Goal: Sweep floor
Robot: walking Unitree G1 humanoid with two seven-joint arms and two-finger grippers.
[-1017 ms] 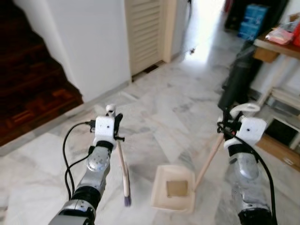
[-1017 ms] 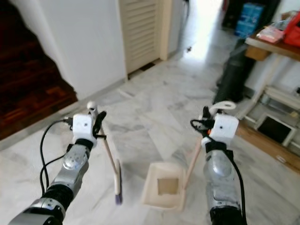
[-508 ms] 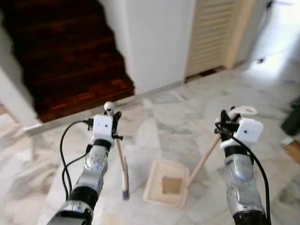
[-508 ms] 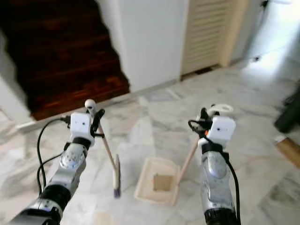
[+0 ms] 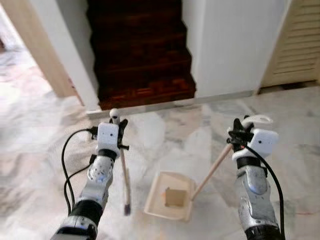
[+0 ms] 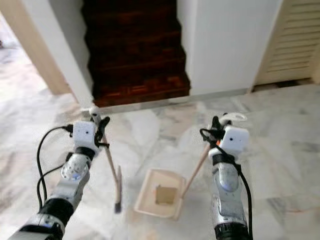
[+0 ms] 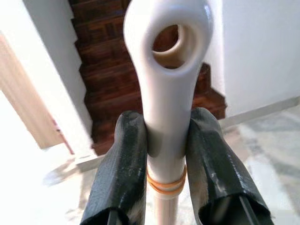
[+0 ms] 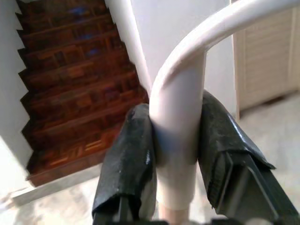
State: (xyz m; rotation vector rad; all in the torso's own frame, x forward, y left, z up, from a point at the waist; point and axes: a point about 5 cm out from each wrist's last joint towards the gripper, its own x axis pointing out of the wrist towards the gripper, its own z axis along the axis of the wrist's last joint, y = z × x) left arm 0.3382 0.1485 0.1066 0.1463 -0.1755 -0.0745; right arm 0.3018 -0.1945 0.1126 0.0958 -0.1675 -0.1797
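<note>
We clamp the left gripper (image 7: 165, 154) on the white-capped wooden-handled broom (image 5: 123, 176), bristles near the marble floor (image 5: 165, 135); the right gripper (image 8: 177, 154) clamps the cream plastic dustpan (image 5: 169, 195)'s handle. Both seem light and stiff; handle-top grips give little leverage.

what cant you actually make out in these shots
- Broom bristles: eye views, too blurred and small to tell if they touch the floor.
- Brown patch inside the dustpan: eye views, too small to tell debris from a mark.
- Upper stairs: cut off by the top edge.
- Both handles below the fingers: wrist views, hidden by left gripper and right gripper.
</note>
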